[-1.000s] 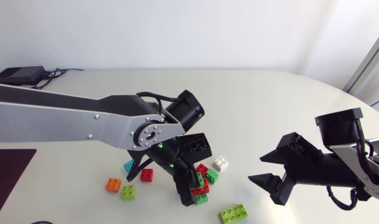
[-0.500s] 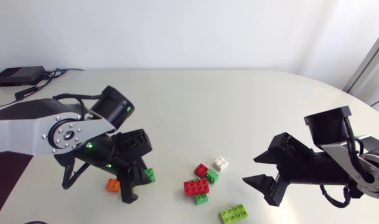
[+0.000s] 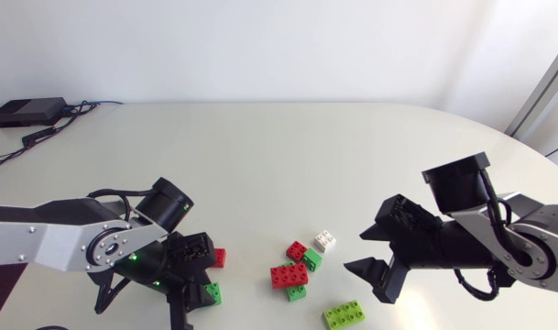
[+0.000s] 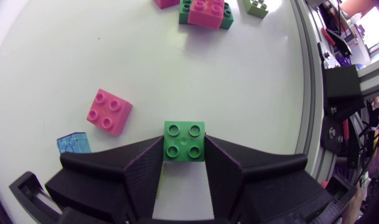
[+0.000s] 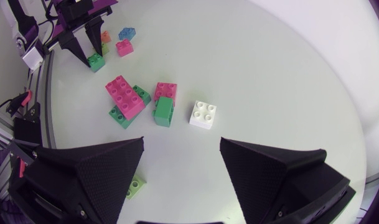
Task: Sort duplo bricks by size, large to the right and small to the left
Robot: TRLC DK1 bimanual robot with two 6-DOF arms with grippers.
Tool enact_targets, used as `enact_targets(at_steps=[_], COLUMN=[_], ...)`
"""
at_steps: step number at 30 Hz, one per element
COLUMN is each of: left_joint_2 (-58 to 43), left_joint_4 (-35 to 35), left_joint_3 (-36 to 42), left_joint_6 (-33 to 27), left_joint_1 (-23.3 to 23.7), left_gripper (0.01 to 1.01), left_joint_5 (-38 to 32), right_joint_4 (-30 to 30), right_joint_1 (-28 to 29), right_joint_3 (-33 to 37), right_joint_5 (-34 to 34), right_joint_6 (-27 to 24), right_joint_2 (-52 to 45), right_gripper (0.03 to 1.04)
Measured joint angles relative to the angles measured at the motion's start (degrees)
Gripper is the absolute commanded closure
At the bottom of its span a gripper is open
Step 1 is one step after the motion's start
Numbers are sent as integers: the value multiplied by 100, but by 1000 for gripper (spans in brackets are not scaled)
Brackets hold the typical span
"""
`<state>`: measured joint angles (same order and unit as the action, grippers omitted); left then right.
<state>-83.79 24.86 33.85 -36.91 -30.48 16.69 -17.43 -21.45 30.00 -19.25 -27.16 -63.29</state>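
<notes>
Our left gripper (image 4: 184, 149) has its jaws closed narrowly on a small green brick (image 4: 184, 137), a two-by-two piece pinched on its two opposite side walls with the studs facing up. Just beside one finger and slightly ahead of it lies a small red brick (image 4: 109, 112). A translucent blue brick (image 4: 74, 142) sits close against the outside of that same finger. Well ahead of the jaws is the unsorted cluster, with a large red brick (image 4: 206, 12) on top of it.

We judge the step in hand to be setting this small brick down with the other small ones on the left of the table (image 3: 260, 156). From the wrist view we cannot tell whether the brick's underside is already touching the table or hangs just above it. So the descent should be slow and straight down until it seats.

The release should then be modest and even, so neither finger drags the brick or swings out into the red and blue ones alongside. The gripper should lift vertically before any sideways travel.

Our right gripper (image 5: 181, 149) hangs with its jaws wide apart and nothing between them. Ahead of them lie a white brick (image 5: 203, 115), a green brick (image 5: 163, 111) and a lime large brick (image 3: 344, 313). That arm should wait well apart from the left one until it withdraws.
</notes>
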Motion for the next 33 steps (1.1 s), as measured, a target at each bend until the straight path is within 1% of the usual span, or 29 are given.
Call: enact_targets(at_steps=[2, 7, 8, 10, 11, 12, 13, 14, 15, 16, 17, 18, 19, 25, 30, 33], left_joint_2=[-74, -146, -146, -146, -146, -144, -146, -146, -146, -146, -146, -146, -146, 59, 446, 629], left_joint_4=[-149, -269, -269, -267, -264, -273, -271, -269, -269, -262, -256, -214, -166, -4, 157, 302], left_joint_3=[-2, -2, -2, -7, -9, -11, -11, -11, -11, -13, -31, -68, -103, -170, -170, -164], left_joint_6=[-98, -417, -463, -581, -603, -623, -671, -702, -704, -704, -704, -706, -706, -719, -695, -654], left_joint_1=[81, 514, 595, 743, 793, 833, 881, 918, 968, 1003, 1032, 1062, 1084, 1099, 1099, 1099], left_gripper=[739, 739, 739, 738, 736, 728, 698, 570, 393, 249, 148, 80, 41, 41, 41, 41], left_joint_5=[70, 133, 133, 129, 131, 136, 131, 131, 114, 72, -2, -46, -63, -63, -63, -63], right_joint_4=[2, 184, 225, 249, 249, 245, 240, 240, 236, 234, 219, 192, 164, 39, -103, -162], right_joint_1=[-120, -494, -560, -721, -817, -905, -1008, -1093, -1187, -1263, -1340, -1425, -1497, -1829, -1873, -1873], right_joint_3=[31, 223, 284, 466, 577, 686, 809, 909, 1019, 1095, 1187, 1266, 1322, 1427, 1484, 1582], right_joint_5=[2, 13, 15, 17, 17, 17, 17, 17, 17, 17, 17, 15, 13, -7, -4, -4], right_joint_6=[28, 39, 39, 39, 39, 37, 35, 24, 11, -15, -63, -114, -146, -409, -538, -573], right_joint_2=[-76, -560, -664, -907, -1034, -1145, -1276, -1388, -1513, -1620, -1733, -1856, -1961, -2452, -2636, -2704], right_gripper=[180, 166, 143, 134, 115, 108, 102, 87, 80, 80, 79, 79, 79, 80, 87, 136])
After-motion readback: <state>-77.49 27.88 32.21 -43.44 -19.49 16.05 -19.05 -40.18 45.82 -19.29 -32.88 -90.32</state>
